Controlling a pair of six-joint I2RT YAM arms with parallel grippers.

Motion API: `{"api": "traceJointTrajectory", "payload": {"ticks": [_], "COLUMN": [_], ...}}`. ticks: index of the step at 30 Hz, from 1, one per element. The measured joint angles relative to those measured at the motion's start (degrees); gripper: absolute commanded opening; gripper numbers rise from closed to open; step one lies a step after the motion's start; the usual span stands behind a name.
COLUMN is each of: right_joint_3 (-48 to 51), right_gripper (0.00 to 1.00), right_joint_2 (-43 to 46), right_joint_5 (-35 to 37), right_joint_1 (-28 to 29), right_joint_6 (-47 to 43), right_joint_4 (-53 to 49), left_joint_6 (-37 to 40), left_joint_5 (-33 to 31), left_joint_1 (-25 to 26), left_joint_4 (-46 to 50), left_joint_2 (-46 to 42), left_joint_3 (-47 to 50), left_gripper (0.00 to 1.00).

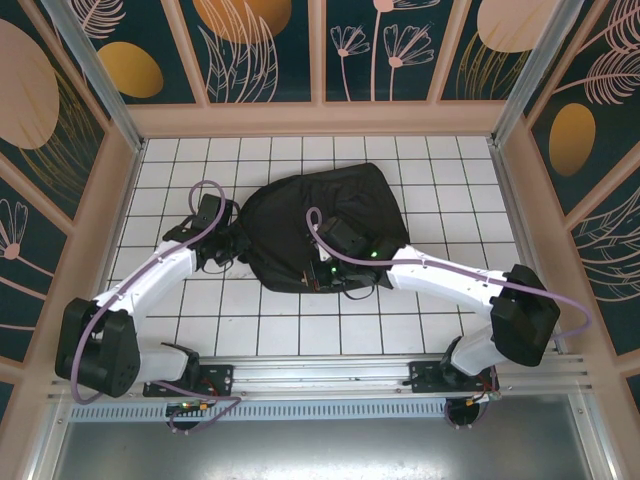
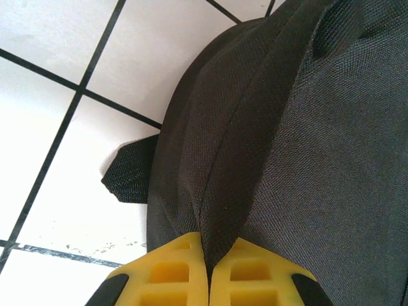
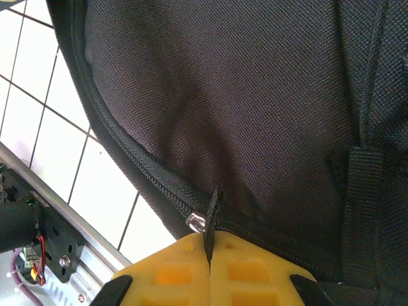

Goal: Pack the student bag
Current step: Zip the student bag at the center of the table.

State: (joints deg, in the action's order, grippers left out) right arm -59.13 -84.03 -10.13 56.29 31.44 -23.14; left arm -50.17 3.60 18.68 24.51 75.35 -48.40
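Our right gripper point(image 3: 209, 264) is pinched shut on the zipper pull point(image 3: 212, 213) at the near edge of the student bag point(image 1: 330, 215), which lies mid-way across the table point(image 1: 430, 310) with its zipper track point(image 3: 127, 150) running leftward toward our left gripper point(image 2: 208, 268), clamped on a fabric fold point(image 2: 217, 191).

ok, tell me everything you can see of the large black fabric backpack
The large black woven-fabric backpack lies slumped on the white tiled table, mid-table, rounded-rectangular, with a coarse nylon-like weave. A zipper track runs along its near edge. The right gripper is shut on the black zipper pull tab there; the left gripper is shut on a raised seam fold at the bag's left side. A webbing strap and a small black fabric tab lying on the tiles also show.
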Motion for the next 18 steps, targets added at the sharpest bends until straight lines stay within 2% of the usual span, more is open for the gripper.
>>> {"api": "traceJointTrajectory", "payload": {"ticks": [6,9,11,16,18], "right_joint_3": [0.0,-0.92,-2.6,-7.72,-7.98], "right_gripper": [0.0,0.0,0.04,0.07,0.14], "right_joint_2": [-0.02,-0.81,-2.36,-7.56,-7.93], "right_joint_5": [-0.81,-2.97,-4.94,-7.48,-7.89], "right_joint_1": [-0.11,-0.11,-0.09,1.36,2.14], "right_joint_6": [-0.02,0.02,0.02,-1.01,-1.55], "right_joint_4": [-0.24,-0.11,0.02,0.17,0.22], "left_joint_6": [0.61,0.66,0.72,0.61,0.68], "left_joint_5": [3.32,3.41,3.48,3.32,3.04], "left_joint_1": [-0.11,1.66,3.54,5.35,5.33], "left_joint_4": [-3.28,-4.17,-4.9,-5.4,-5.38], "left_joint_2": [-0.48,-0.83,-1.6,-3.69,-4.07], "left_joint_3": [2.71,3.1,3.28,3.85,3.85], "left_gripper": [0.01,0.11,0.17,0.28,0.36]}}
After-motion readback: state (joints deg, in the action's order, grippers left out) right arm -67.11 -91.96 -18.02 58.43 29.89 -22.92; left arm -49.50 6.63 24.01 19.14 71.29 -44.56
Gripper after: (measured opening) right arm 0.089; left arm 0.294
